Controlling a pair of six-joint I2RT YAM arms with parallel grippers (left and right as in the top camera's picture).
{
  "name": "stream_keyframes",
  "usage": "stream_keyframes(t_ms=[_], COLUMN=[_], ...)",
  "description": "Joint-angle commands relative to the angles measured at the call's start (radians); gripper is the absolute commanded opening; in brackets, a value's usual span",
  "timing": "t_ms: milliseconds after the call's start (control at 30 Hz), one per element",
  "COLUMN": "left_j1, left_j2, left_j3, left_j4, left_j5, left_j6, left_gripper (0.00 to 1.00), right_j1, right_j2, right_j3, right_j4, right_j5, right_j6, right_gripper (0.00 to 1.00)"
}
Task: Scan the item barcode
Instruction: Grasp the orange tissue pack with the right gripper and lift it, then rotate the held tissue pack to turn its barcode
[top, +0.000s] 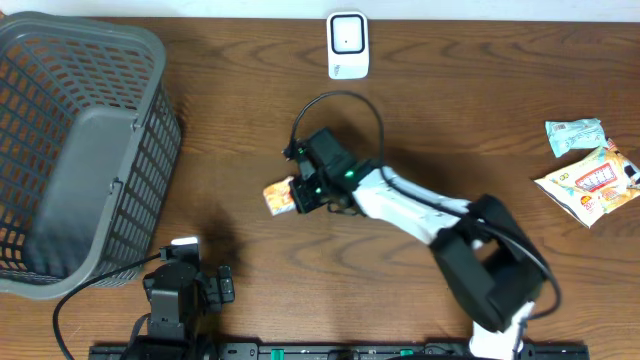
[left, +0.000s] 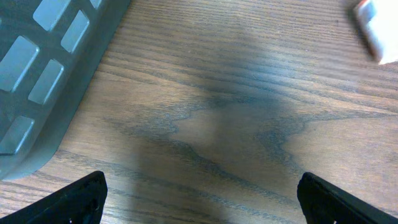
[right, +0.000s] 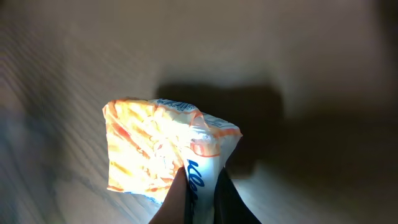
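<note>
Right gripper (right: 200, 186) clamps one packet (right: 155, 149); left gripper (left: 199, 196) gapes, empty. Two spare packets (top: 575, 135) (top: 590, 182) far right, one basket (top: 150, 130), one scanner (top: 347, 45).

Brown wood-grain table (top: 250, 100). Grey slotted basket (top: 150, 170) sits on it well left of the right pincer (top: 297, 192). White scanner (top: 347, 45) lies beyond the pincer, slightly to its right, well apart. Far right of the pincer: teal packet (top: 574, 135) and orange-white packet (top: 592, 183), just beside each other.
</note>
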Motion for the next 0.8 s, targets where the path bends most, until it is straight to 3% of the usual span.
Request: stream_keyframes(t_ms=[0,133,433,600,767], left_j1=[0.002,0.002,0.002,0.002,0.002], left_j2=[0.000,0.000,0.000,0.000,0.000], left_j3=[-0.005,-0.005,-0.005,-0.005,-0.005], left_j4=[-0.018,-0.018,-0.018,-0.018,-0.018], left_j5=[-0.005,-0.005,-0.005,-0.005,-0.005], left_j6=[-0.005,-0.005,-0.005,-0.005,-0.005], left_gripper=[0.98,0.98,0.98,0.98,0.98], right_j1=[-0.037,-0.070,-0.151,-0.212,-0.297], right_j2=[-0.144,-0.269,-0.537,-0.618,-0.634], right_j3=[0.001,0.000,0.000,0.000,0.000], right_j4=[-0.008,-0.013,-0.053,-0.168,-0.242], right_j5=[0.009,-0.108,-0.549,-0.802,-1.088], right_j6=[-0.084,-0.217,-0.793,-1.134,-1.367], right_gripper=[0.01,0.01,0.01,0.01,0.01])
